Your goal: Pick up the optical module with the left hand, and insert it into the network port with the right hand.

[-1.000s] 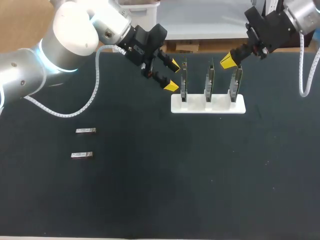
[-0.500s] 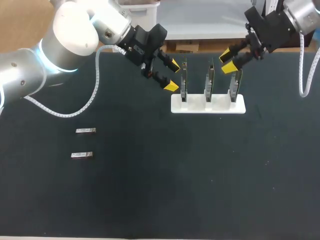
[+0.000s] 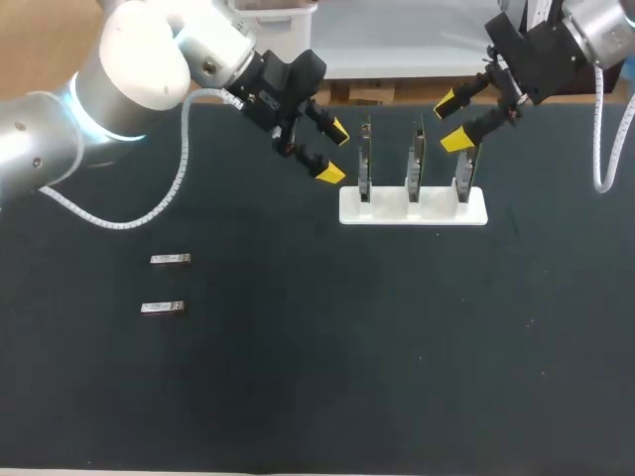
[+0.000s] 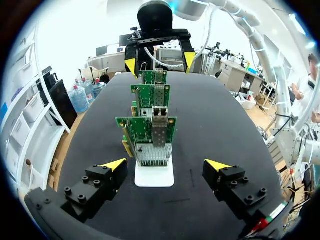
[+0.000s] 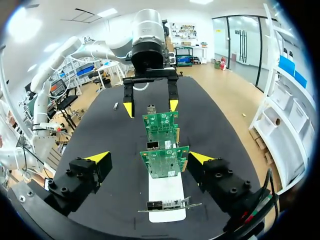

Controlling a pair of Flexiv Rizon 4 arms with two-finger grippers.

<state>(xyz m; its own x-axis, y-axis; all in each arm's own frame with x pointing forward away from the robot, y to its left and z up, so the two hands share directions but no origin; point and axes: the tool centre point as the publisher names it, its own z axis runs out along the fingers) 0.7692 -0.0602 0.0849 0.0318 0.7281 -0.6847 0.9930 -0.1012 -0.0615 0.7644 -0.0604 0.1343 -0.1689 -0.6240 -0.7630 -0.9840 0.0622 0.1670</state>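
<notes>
Hovering over the far half of the bench [image 3: 298,397], the left pincer [image 3: 332,152] sits just beside the left end of a white rack [image 3: 412,208]. Its yellow-tipped fingers are spread wide and hold nothing. The right pincer [image 3: 451,119] hangs over the rack's right end, near the bench's far edge. It too is wide apart and empty, with its lower tip close to the top of the right board [image 3: 465,171].

The rack stands right of the bench's middle, toward the far edge. It carries three green circuit boards upright in a row: the left board [image 3: 365,164], the middle board [image 3: 417,164] and the right one. In the left wrist view the boards line up one behind another ahead of the open fingers. The closest carries a metal network port [image 4: 160,127] on its face, and the other arm's pincer stands beyond the last board.

Both task pieces lie flat near the bench's left edge, well apart from the rack and from both pincers. The farther optical module [image 3: 170,259] and the nearer optical module [image 3: 162,307] lie roughly parallel, close together but not touching.
</notes>
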